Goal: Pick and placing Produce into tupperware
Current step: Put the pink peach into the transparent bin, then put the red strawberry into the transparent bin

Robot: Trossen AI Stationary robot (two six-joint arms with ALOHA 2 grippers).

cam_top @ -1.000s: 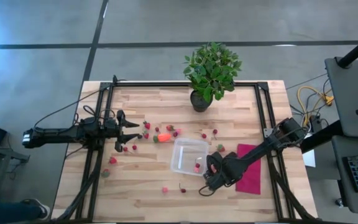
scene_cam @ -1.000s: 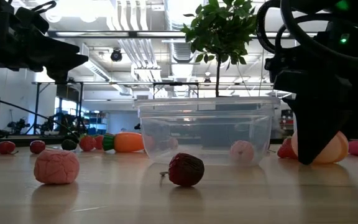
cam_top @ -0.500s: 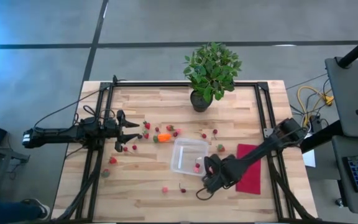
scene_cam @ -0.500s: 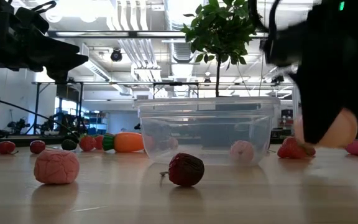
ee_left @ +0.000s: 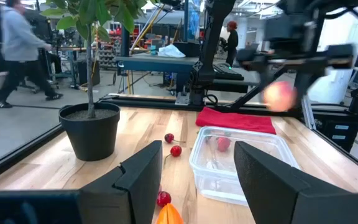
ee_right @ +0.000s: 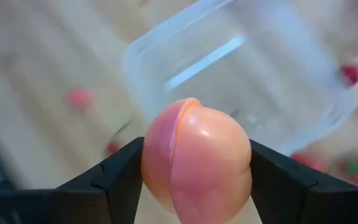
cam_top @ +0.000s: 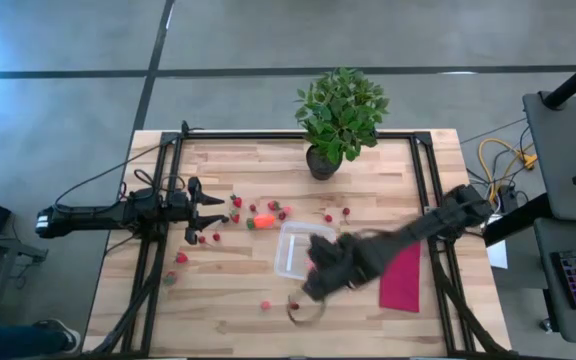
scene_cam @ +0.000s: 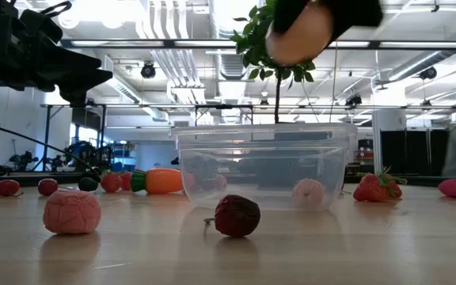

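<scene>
Right gripper (ee_right: 194, 186) was clamped on the round orange-pink fruit (ee_right: 196, 162), one finger pressed to each side of it. In the low view the fruit (scene_cam: 299, 32) hung well above the table, higher than the rim of the tupperware (scene_cam: 264, 162). From above, the right gripper (cam_top: 320, 268) sat at the container's 5 o'clock corner, its arm blurred.

The tupperware (cam_top: 301, 250) lay near table centre with one small pink piece (scene_cam: 308, 192) inside.

Left gripper (cam_top: 208, 211) waited at the tupperware's 10 o'clock, well apart from it, fingers spread and holding nothing; the left wrist view showed the gap between its fingers (ee_left: 142, 171).

The orange-red piece with green top (cam_top: 262, 220) lay at the container's 11 o'clock, small red strawberry pieces (cam_top: 201, 238) scattered around. The potted plant (cam_top: 338, 118) stood at 12 o'clock, the magenta cloth (cam_top: 401, 278) at 4 o'clock.
</scene>
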